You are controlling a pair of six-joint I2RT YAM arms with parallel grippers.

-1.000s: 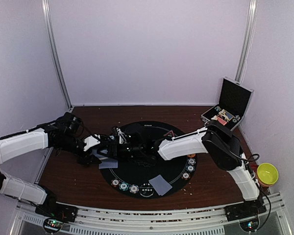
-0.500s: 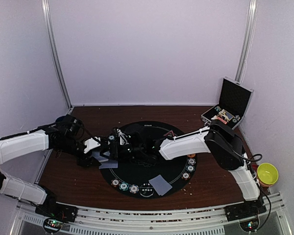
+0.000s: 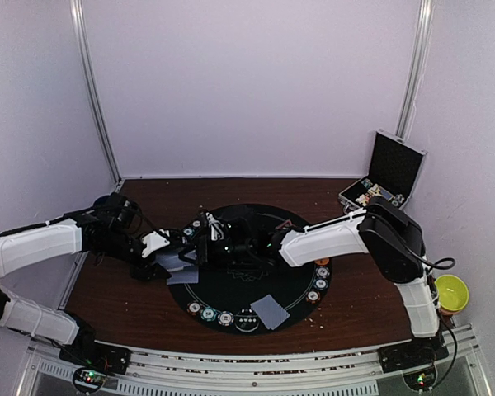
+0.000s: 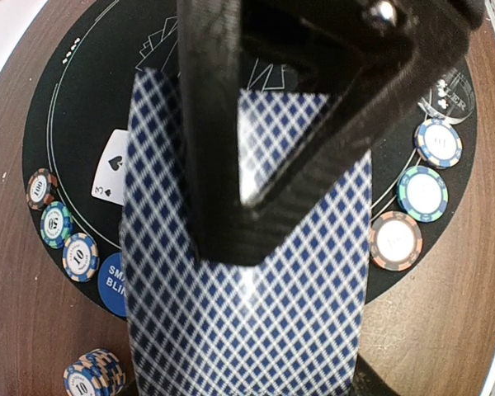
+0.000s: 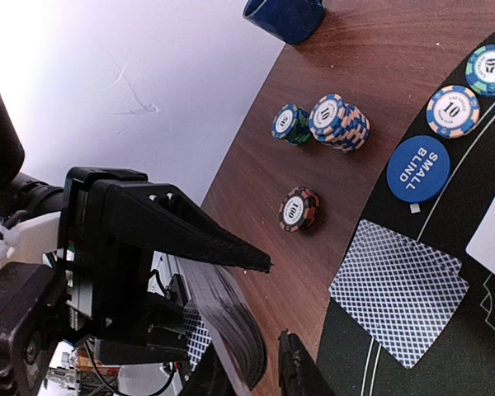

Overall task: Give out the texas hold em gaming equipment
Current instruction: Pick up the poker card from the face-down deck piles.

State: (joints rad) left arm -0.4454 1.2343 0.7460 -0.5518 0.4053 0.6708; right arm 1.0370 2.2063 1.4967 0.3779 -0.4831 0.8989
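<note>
My left gripper (image 3: pixel 167 264) is shut on a deck of playing cards (image 4: pixel 247 313) with blue diamond backs, held over the left rim of the round black mat (image 3: pixel 256 219). My right gripper (image 5: pixel 247 367) reaches across from the right. Its fingers (image 4: pixel 231 124) stand on either side of the deck's free end (image 5: pixel 235 322), closed in on it. Two face-down cards (image 5: pixel 398 290) and a blue small-blind disc (image 5: pixel 418 168) lie by the mat's edge. A white-faced card (image 4: pixel 113 169) lies face up. Single striped chips (image 4: pixel 394 240) ring the mat.
Chip stacks (image 5: pixel 340 121) and a lone chip (image 5: pixel 299 209) sit on the brown table left of the mat, near a dark blue container (image 5: pixel 285 16). The open black case (image 3: pixel 389 177) stands at the back right and a yellow bowl (image 3: pixel 450 290) at the right edge.
The right gripper's jaws have narrowed around the end of the deck. The left gripper has held the deck in place. The right elbow has swung right.
</note>
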